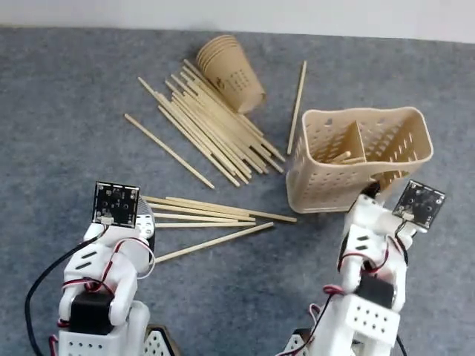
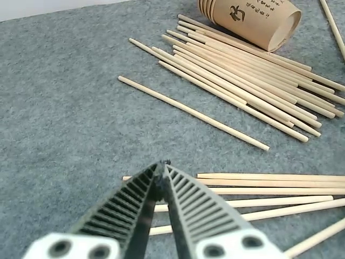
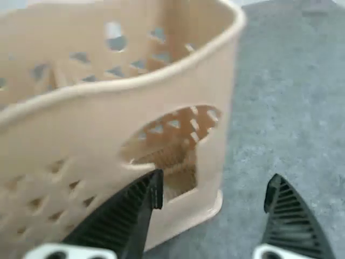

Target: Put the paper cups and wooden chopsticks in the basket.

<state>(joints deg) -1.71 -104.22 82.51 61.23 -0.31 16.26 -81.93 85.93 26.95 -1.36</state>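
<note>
A stack of paper cups (image 1: 230, 70) lies on its side at the back of the grey mat, also seen in the left wrist view as paper cups (image 2: 259, 19). A big pile of wooden chopsticks (image 1: 215, 130) spreads beside it. Several more chopsticks (image 1: 208, 211) lie nearer, just past my left gripper (image 2: 163, 164), which is shut and empty above the mat. The beige basket (image 1: 360, 156) stands at the right with a few chopsticks (image 1: 341, 157) inside. My right gripper (image 3: 215, 190) is open at the basket (image 3: 108, 124), near its corner and handle cutout.
One lone chopstick (image 1: 297, 96) lies between the cups and the basket. A single stick (image 2: 191, 112) lies apart from the pile. Bare grey mat stretches to the right of the basket.
</note>
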